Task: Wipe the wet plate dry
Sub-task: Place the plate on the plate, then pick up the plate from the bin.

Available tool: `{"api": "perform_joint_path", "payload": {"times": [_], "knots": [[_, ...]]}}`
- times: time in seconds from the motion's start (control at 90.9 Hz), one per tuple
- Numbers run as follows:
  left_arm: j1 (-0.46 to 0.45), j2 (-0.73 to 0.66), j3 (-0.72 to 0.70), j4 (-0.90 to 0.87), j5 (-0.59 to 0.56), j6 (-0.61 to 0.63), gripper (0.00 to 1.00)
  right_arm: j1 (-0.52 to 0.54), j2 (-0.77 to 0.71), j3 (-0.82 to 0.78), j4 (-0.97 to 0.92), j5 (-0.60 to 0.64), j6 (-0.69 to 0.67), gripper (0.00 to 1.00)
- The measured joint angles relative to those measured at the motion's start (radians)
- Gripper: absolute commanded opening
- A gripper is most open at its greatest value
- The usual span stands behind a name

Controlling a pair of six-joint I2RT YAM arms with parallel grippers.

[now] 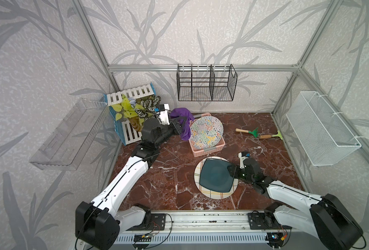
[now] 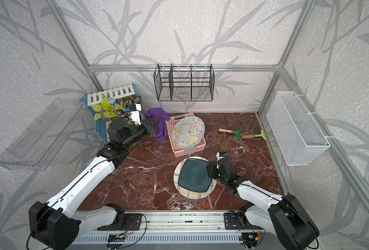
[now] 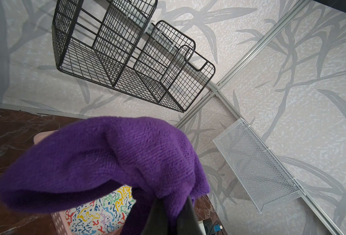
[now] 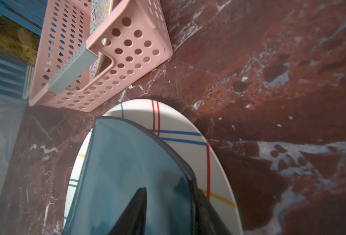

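Checking in from the remote desk. My left pincer (image 1: 180, 127) is clamped tight on the purple cloth (image 1: 180, 113), held up off the worktop (image 1: 168, 173) right by the far corner of the pink basket (image 1: 207, 151). The cloth droops down beside the squiggly plate (image 1: 206, 132) that's leaning inside that basket. The teal plate (image 1: 215, 178) lies flat on a white striped plate (image 1: 211, 193), just in front of the basket on the side nearest the arm bases. My right pincer (image 1: 233, 170) straddles the teal plate's rim with its jaws apart. I honestly can't tell if it's pinching the rim or loose.
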State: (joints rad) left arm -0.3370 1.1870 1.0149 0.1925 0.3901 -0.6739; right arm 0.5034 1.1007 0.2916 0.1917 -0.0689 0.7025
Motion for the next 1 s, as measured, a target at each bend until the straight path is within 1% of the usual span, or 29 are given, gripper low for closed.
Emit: {"api": "perform_joint_path", "payload": {"times": [0.066, 0.099, 0.143, 0.187, 0.231, 0.286, 0.33, 0.396, 0.462, 0.594, 0.638, 0.737, 0.814, 0.869, 0.924, 1.001], "knots": [[0.000, 0.003, -0.005, -0.007, -0.012, 0.011, 0.00, 0.000, -0.050, 0.018, -0.074, 0.031, -0.016, 0.82], [0.000, 0.006, -0.007, -0.014, -0.022, 0.018, 0.00, 0.000, -0.077, 0.035, -0.112, 0.056, -0.015, 0.85], [0.000, 0.011, -0.008, -0.029, -0.038, 0.028, 0.00, -0.007, -0.117, 0.063, -0.150, 0.090, -0.018, 0.85], [0.000, 0.019, -0.010, -0.047, -0.059, 0.038, 0.00, -0.030, -0.152, 0.094, -0.169, 0.093, -0.019, 0.83], [0.000, 0.031, -0.010, -0.067, -0.082, 0.051, 0.00, -0.078, -0.170, 0.127, -0.172, 0.070, -0.016, 0.79], [0.000, 0.049, -0.010, -0.087, -0.111, 0.063, 0.00, -0.153, -0.153, 0.182, -0.169, 0.021, -0.006, 0.73], [0.000, 0.071, -0.011, -0.104, -0.138, 0.072, 0.00, -0.206, -0.108, 0.235, -0.164, -0.020, -0.002, 0.70], [0.001, 0.116, -0.012, -0.121, -0.172, 0.082, 0.00, -0.261, 0.003, 0.336, -0.155, -0.077, 0.003, 0.67], [0.003, 0.172, -0.012, -0.126, -0.193, 0.091, 0.00, -0.279, 0.136, 0.434, -0.140, -0.127, 0.003, 0.64], [0.006, 0.308, -0.004, -0.151, -0.224, 0.108, 0.00, -0.289, 0.428, 0.635, -0.108, -0.209, 0.002, 0.63], [0.006, 0.349, 0.002, -0.159, -0.233, 0.115, 0.00, -0.289, 0.518, 0.699, -0.099, -0.235, 0.002, 0.59], [0.006, 0.427, 0.010, -0.161, -0.240, 0.123, 0.00, -0.289, 0.707, 0.840, -0.072, -0.289, 0.006, 0.47], [0.007, 0.466, 0.011, -0.146, -0.229, 0.126, 0.00, -0.289, 0.806, 0.917, -0.061, -0.317, 0.013, 0.33], [0.008, 0.491, 0.011, -0.125, -0.204, 0.130, 0.00, -0.289, 0.860, 0.967, -0.061, -0.335, 0.010, 0.27], [0.011, 0.515, 0.014, -0.100, -0.175, 0.133, 0.00, -0.289, 0.892, 1.004, -0.061, -0.344, 0.013, 0.24], [0.011, 0.543, 0.017, -0.071, -0.140, 0.134, 0.00, -0.289, 0.907, 1.036, -0.062, -0.362, 0.010, 0.24]]}}
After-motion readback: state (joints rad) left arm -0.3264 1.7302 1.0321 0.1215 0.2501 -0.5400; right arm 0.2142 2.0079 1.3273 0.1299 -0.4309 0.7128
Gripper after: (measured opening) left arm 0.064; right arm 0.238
